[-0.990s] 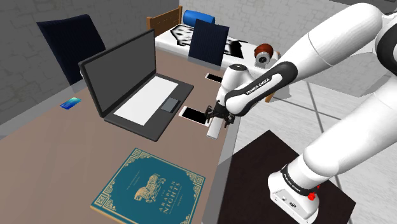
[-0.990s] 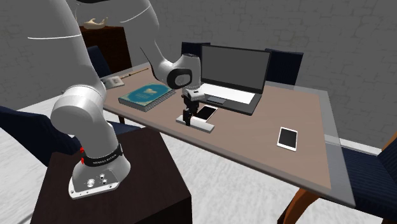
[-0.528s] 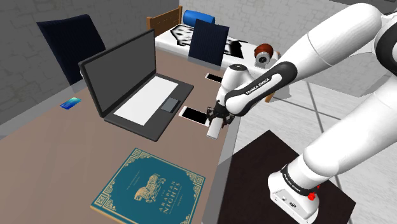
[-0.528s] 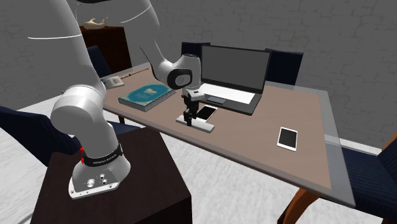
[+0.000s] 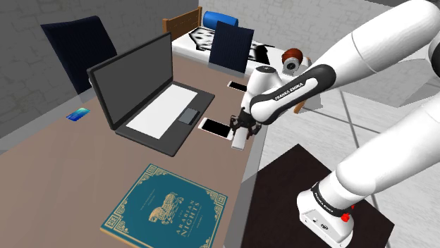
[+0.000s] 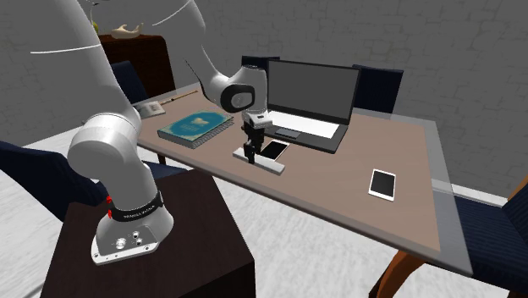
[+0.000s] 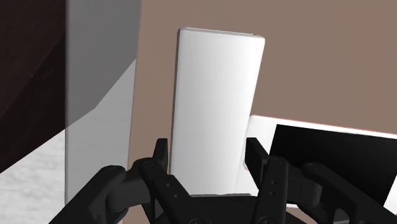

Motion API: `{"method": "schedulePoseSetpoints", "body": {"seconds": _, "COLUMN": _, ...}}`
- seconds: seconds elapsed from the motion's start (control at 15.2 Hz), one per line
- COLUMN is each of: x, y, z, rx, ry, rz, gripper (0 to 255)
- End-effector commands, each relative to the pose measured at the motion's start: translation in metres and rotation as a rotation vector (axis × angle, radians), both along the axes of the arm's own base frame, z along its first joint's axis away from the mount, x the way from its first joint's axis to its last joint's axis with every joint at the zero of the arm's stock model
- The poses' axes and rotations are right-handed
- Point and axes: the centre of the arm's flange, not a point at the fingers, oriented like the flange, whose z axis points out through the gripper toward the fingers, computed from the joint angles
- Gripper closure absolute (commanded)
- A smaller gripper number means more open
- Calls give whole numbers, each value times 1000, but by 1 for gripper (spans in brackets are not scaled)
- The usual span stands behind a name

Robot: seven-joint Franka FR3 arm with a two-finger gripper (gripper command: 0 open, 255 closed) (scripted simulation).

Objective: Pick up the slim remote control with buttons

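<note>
Shoulder view: the brown table fills the frame's left, with the white remote at its right edge, mid-frame, beside a phone. The gripper pinches the remote's long sides, so the grasp seems made. A straight, steady lift comes next.

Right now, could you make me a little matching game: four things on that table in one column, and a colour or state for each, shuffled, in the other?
Things:
1. remote
2. laptop
3. book
4. card

Colours or states:
A. teal cover, lying closed
B. small and blue
C. plain white, clasped between the fingers
D. lid standing open

Pairs: 1-C, 2-D, 3-A, 4-B.
</note>
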Motion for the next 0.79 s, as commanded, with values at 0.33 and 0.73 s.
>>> {"method": "schedulePoseSetpoints", "body": {"seconds": 0.33, "x": 0, "y": 0, "z": 37, "rx": 0, "ry": 0, "rz": 0, "gripper": 255}}
{"method": "schedulePoseSetpoints", "body": {"seconds": 0.73, "x": 0, "y": 0, "z": 59, "rx": 0, "ry": 0, "rz": 0, "gripper": 255}}
